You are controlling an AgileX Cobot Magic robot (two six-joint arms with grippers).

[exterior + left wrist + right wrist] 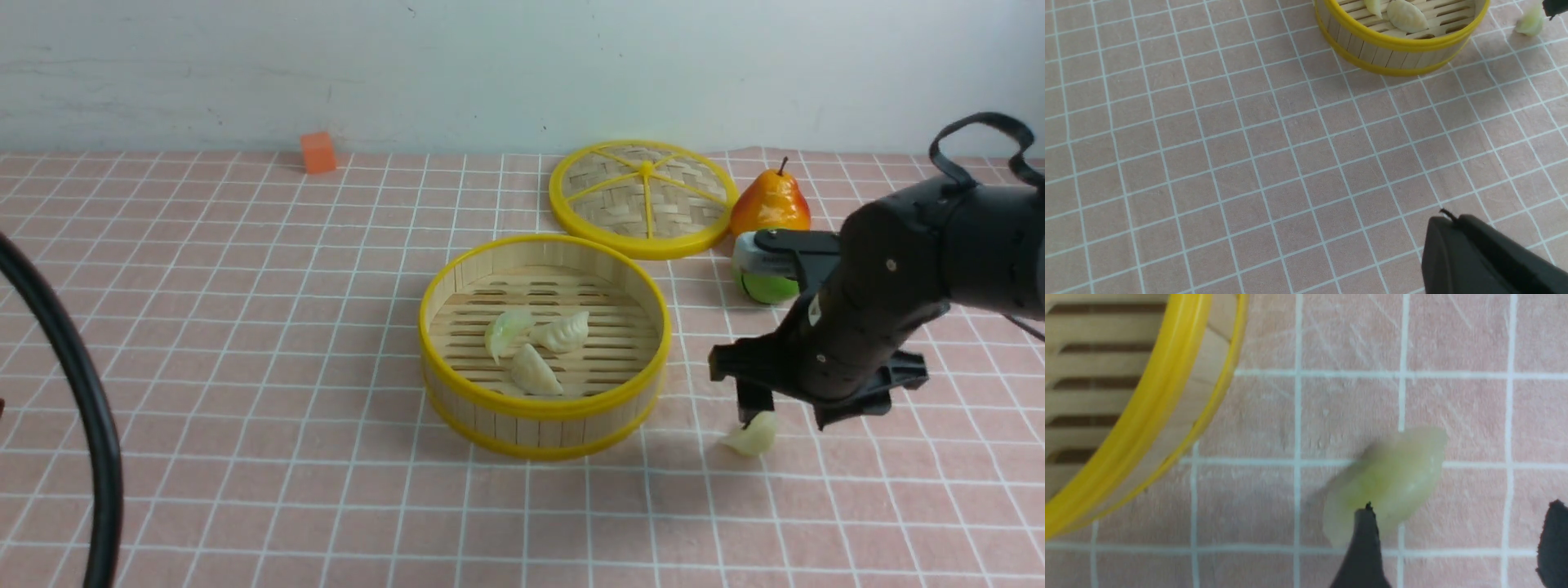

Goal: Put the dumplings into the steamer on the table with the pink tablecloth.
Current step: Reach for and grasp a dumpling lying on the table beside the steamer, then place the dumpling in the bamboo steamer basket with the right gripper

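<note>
Three dumplings (535, 369) inside steamer (543, 406); fourth dumpling (751, 437) seemingly rests on pink tablecloth (245, 367).

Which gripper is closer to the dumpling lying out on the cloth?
Right. The right gripper is open right at the dumpling, one fingertip over its edge; the left gripper is shut, well away across the cloth.

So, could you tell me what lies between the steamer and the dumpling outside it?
Only bare pink tablecloth separates the steamer from the loose dumpling, clearest in the right wrist view.
</note>
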